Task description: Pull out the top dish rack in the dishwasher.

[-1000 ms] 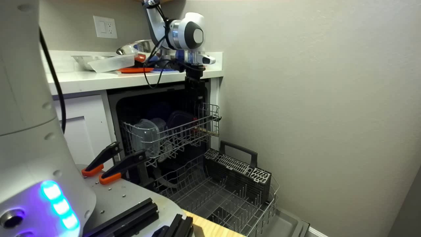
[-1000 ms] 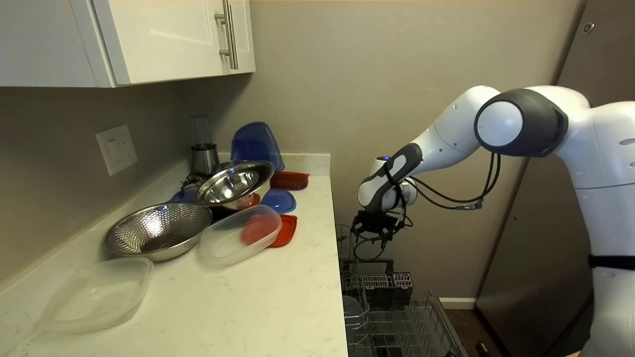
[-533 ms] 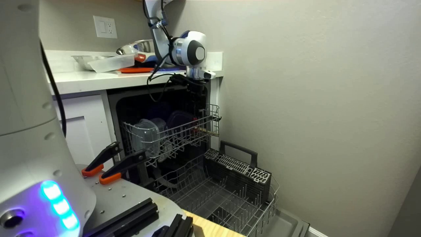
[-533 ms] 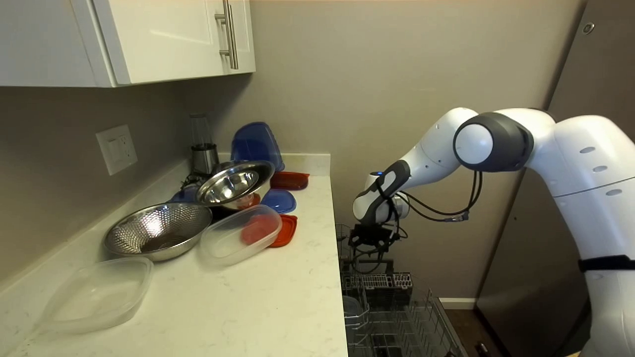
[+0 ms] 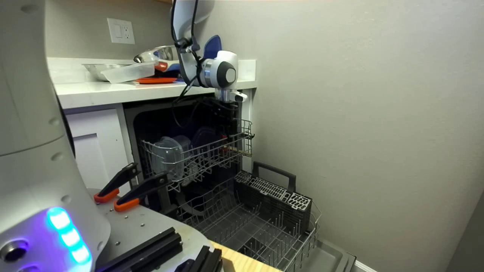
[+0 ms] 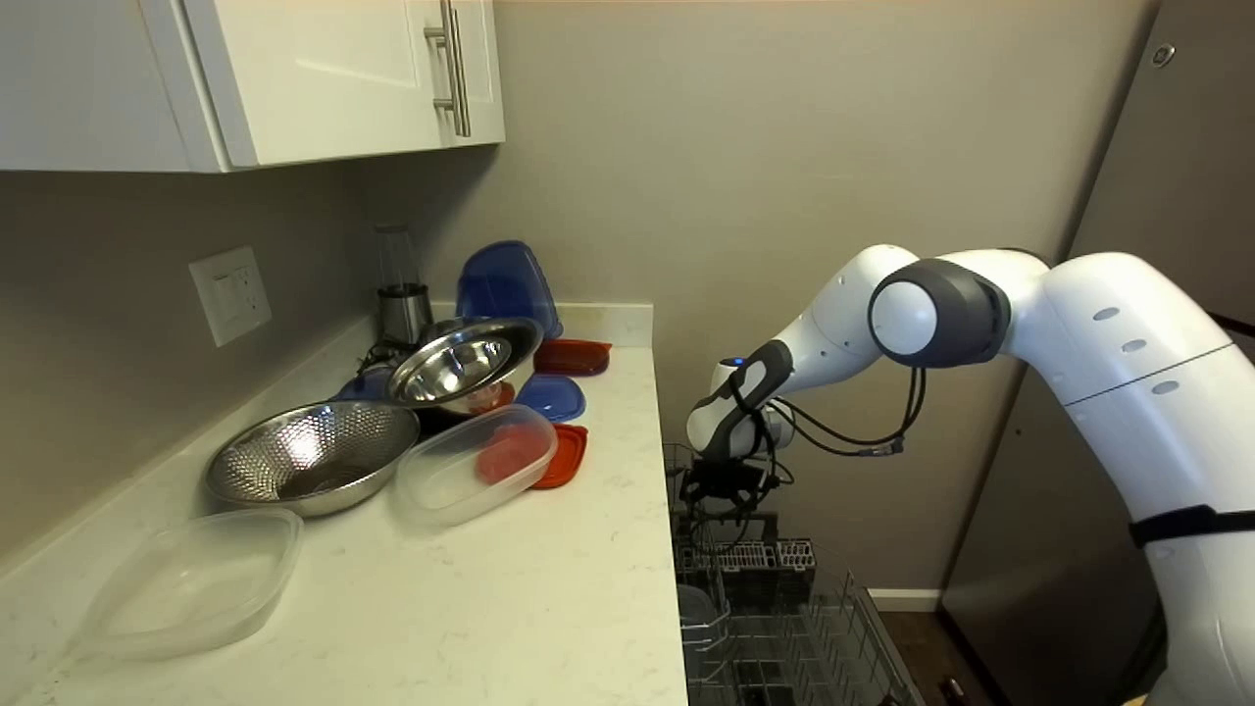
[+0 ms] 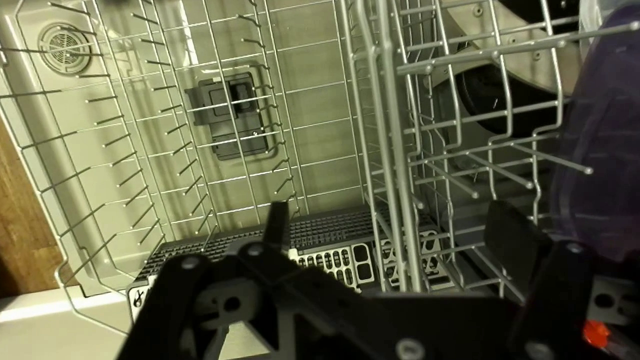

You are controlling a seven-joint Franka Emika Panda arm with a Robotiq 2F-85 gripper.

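The top dish rack (image 5: 211,146) is a grey wire rack, partly out of the dishwasher (image 5: 130,124). It holds clear plastic containers (image 5: 168,153) and a dark blue-purple one (image 7: 600,150). My gripper (image 5: 230,130) points down at the rack's wall-side end, under the counter edge. In the wrist view the gripper (image 7: 391,220) is open. One finger is on each side of the rack's front rim wires (image 7: 389,130), which run between them without being clamped. How deep the fingertips sit is hard to tell. The rack also shows partly in an exterior view (image 6: 721,628).
The lower rack (image 5: 261,223) is pulled out below, with a black cutlery basket (image 5: 274,196) by the wall. The white countertop (image 6: 549,588) overhangs the dishwasher and holds bowls, lids and containers. Black-and-orange clamps (image 5: 126,189) stand on the robot's mounting table.
The arm has moved down, bringing the gripper from above the top rack's rim to down at the rim. The racks have not visibly moved.
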